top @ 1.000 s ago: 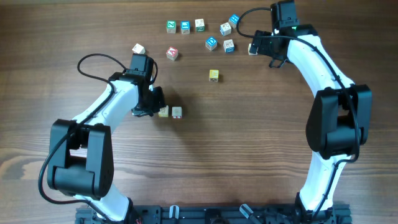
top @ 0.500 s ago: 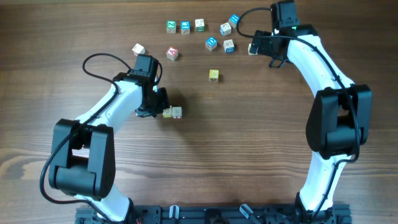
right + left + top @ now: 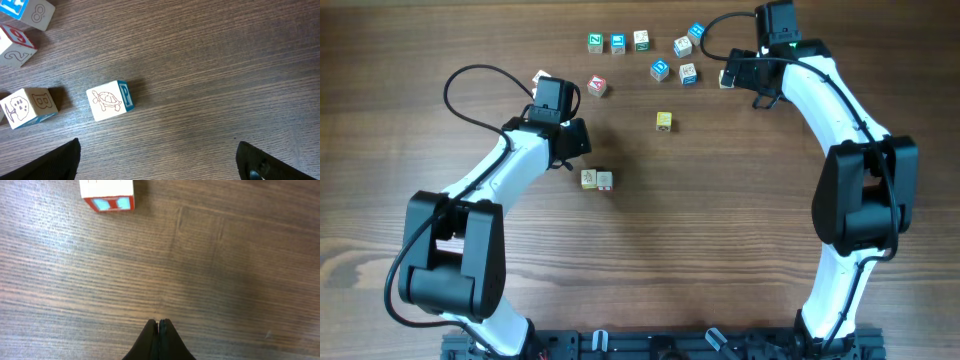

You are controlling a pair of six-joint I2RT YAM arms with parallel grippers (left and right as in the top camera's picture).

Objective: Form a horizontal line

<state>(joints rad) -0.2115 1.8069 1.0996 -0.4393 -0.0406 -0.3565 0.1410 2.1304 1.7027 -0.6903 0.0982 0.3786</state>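
The left gripper point(image 3: 572, 140), left of the yellow cube point(image 3: 664, 121), is pinched fully closed and holds nothing. The horizontal line point(image 3: 596, 179), two touching cream cubes, lies below and left of the yellow cube. Up and right of the yellow cube, the right gripper point(image 3: 157, 147) gapes wide and empty. Ahead of it sit a turtle cube point(image 3: 110, 102) lettered "P" and another cube point(image 3: 27, 106) lettered "B".

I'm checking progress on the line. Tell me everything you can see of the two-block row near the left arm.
The two-block row is a pair of small wooden cubes, the left one yellowish cream, the right one paler. Each top bears a faint mark too small to read. They sit flat on the wooden table, side by side and touching, forming a short left-to-right line. Nothing else touches them: the shut left claw hangs apart, up and to their left.
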